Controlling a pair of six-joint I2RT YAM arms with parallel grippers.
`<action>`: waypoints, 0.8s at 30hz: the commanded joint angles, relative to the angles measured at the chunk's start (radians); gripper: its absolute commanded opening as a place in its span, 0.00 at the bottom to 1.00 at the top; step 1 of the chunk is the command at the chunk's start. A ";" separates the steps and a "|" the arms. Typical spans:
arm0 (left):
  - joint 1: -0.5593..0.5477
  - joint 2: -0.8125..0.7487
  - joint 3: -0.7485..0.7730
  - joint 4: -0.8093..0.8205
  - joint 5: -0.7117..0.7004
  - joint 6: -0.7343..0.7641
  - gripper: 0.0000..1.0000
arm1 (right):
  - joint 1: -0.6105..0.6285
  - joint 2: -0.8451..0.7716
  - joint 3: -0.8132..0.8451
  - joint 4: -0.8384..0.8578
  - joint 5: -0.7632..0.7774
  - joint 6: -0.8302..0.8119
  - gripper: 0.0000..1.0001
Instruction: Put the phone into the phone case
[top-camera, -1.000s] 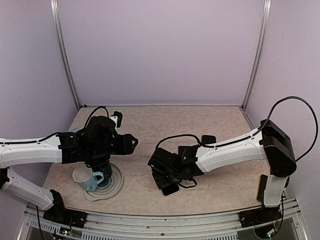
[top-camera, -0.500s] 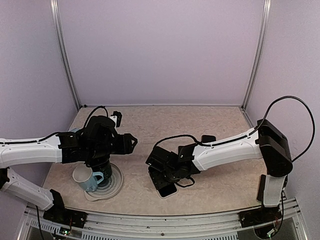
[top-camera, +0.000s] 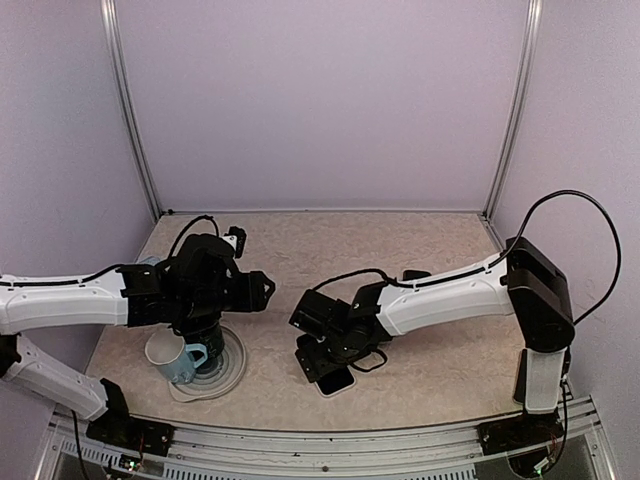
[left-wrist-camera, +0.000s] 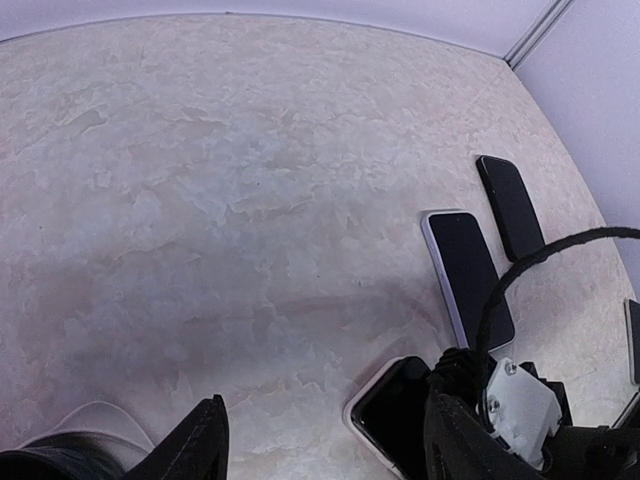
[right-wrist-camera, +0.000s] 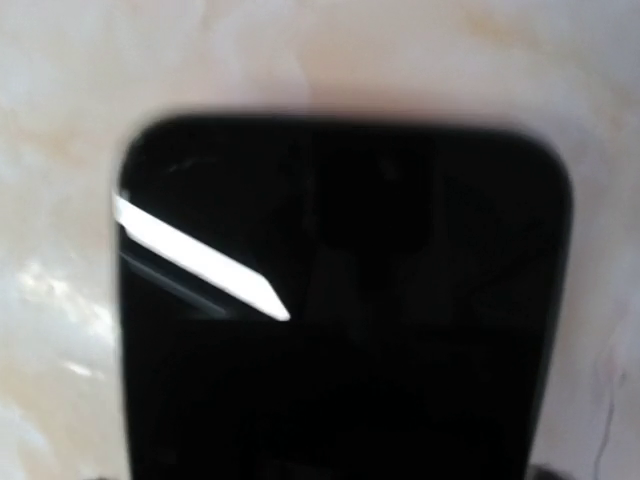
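A black phone (top-camera: 336, 379) lies flat on the table with a white rim round it, either a case or its own edge. It also shows in the left wrist view (left-wrist-camera: 392, 418) and fills the right wrist view (right-wrist-camera: 340, 300). My right gripper (top-camera: 322, 348) is low over it, covering its far end. This gripper is open. My left gripper (left-wrist-camera: 335, 445) is open and empty, hovering above the table left of the phone (top-camera: 258, 290).
A lavender-edged phone (left-wrist-camera: 468, 278) and a black slab (left-wrist-camera: 511, 206) lie beyond the right gripper. The slab shows in the top view (top-camera: 417, 275). A blue-and-white mug (top-camera: 176, 358) stands on a grey round plate (top-camera: 228, 375) under the left arm.
My right gripper and forearm have turned a little over the phone. The phone has barely moved. The left arm has barely moved.
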 joint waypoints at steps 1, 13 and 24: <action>0.004 0.031 0.018 -0.014 0.016 -0.001 0.66 | -0.010 0.006 0.024 -0.073 -0.063 -0.041 0.99; -0.078 0.103 0.050 -0.063 0.022 -0.037 0.70 | -0.188 -0.230 -0.091 0.044 -0.272 -0.160 0.92; -0.173 0.272 0.044 -0.026 0.105 -0.088 0.46 | -0.333 -0.006 0.041 0.169 -0.511 -0.353 0.55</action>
